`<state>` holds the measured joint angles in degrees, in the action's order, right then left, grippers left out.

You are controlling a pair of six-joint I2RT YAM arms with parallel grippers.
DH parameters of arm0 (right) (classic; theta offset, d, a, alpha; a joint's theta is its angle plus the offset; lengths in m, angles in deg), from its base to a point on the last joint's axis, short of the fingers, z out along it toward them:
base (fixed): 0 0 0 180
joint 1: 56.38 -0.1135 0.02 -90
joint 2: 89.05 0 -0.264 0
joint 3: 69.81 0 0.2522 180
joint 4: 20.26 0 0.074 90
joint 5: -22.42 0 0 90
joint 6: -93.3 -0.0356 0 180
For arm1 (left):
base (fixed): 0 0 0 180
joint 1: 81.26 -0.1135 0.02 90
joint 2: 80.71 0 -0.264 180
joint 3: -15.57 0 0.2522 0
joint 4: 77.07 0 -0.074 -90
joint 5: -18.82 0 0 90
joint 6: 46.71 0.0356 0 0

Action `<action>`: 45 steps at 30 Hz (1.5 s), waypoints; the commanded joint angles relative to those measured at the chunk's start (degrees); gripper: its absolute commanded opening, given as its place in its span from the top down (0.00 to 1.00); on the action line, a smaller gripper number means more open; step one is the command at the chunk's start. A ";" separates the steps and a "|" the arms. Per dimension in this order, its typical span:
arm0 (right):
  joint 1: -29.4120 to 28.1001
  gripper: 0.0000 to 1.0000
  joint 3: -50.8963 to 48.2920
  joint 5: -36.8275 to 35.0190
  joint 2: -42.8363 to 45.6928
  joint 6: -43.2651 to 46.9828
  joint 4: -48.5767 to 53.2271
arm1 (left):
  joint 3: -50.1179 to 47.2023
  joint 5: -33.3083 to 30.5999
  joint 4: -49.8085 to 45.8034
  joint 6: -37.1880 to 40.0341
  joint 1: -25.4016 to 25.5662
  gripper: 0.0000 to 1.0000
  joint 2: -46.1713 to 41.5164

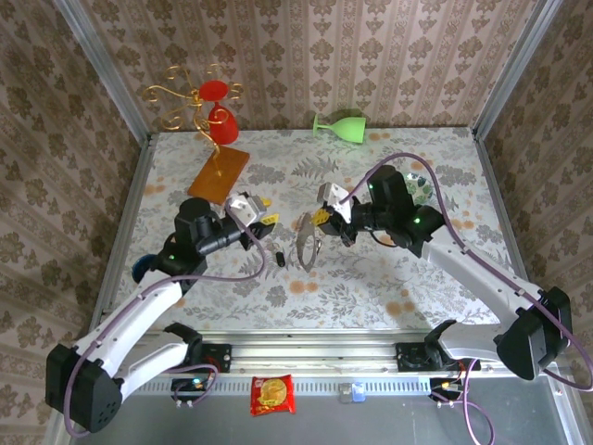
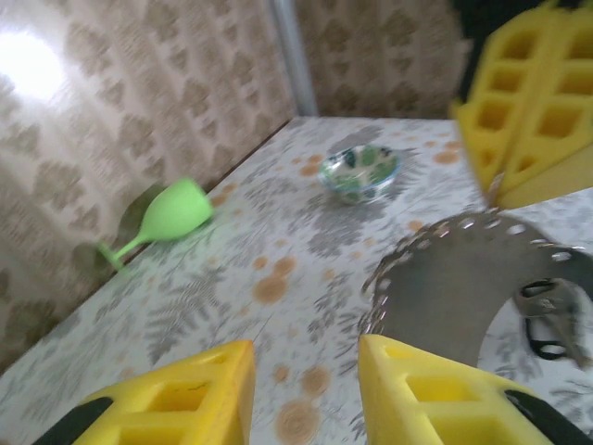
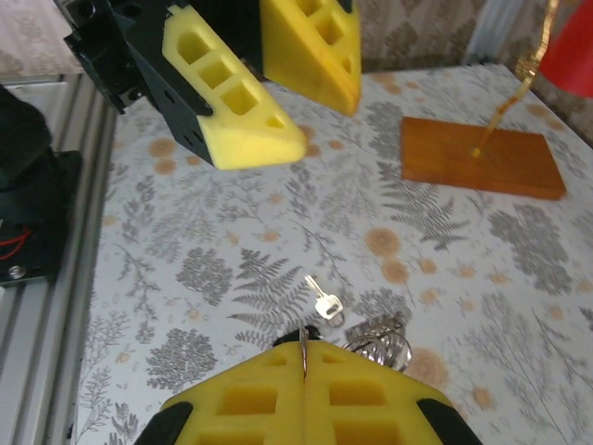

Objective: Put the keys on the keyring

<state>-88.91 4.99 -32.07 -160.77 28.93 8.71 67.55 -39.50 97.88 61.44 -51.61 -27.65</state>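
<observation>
My right hand (image 3: 303,357) is pinched shut on the keyring's (image 2: 435,297) edge, standing it upright off the desk (image 3: 232,241), I judge so a key can thread on. One key (image 3: 322,302) lies just beyond it. My left hand (image 2: 304,360) faces the ring, fingers partly apart, empty.

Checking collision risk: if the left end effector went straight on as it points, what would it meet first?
Probably the keyring, held by the right end effector, though depth is unclear.
</observation>
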 commanded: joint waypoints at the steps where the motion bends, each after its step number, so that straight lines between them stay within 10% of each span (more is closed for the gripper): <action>1: -1.76 1.00 1.39 4.52 -0.38 3.25 -3.25 | -1.32 12.52 2.27 3.54 0.82 0.71 -1.42; 13: -6.63 1.00 2.58 3.08 -3.11 6.27 -2.25 | -4.73 18.27 3.49 4.02 5.41 0.75 1.42; 36: -8.83 1.00 4.34 2.44 -5.89 8.75 1.13 | -5.65 10.57 1.79 4.96 6.41 0.74 2.34; 45: -9.71 1.00 3.17 4.66 -6.59 6.30 -1.90 | -5.51 12.70 1.92 4.95 6.65 1.00 3.30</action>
<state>-96.93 7.02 -31.57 -166.95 36.28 10.83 62.04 -27.89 98.52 65.90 -45.39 -24.87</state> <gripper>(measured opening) 0.063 0.056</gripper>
